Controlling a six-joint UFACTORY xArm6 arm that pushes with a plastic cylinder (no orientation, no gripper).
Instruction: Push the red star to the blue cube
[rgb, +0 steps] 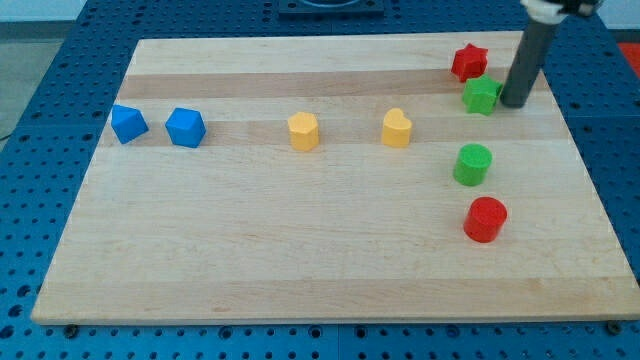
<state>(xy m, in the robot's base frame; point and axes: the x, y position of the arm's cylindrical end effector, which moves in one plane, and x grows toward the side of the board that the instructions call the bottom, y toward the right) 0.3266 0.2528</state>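
Note:
The red star (468, 62) lies near the view's top right of the wooden board (300, 250). The blue cube (186, 128) sits far across at the view's left, with a second blue block (128, 123) just left of it. My tip (516, 104) rests on the board to the lower right of the red star, right next to a green star (481, 96) that lies just below the red star. The tip is apart from the red star.
A yellow hexagonal block (303, 131) and a yellow heart-shaped block (397, 129) lie in the middle, between the red star and the blue cube. A green cylinder (473, 164) and a red cylinder (486, 219) stand at the right.

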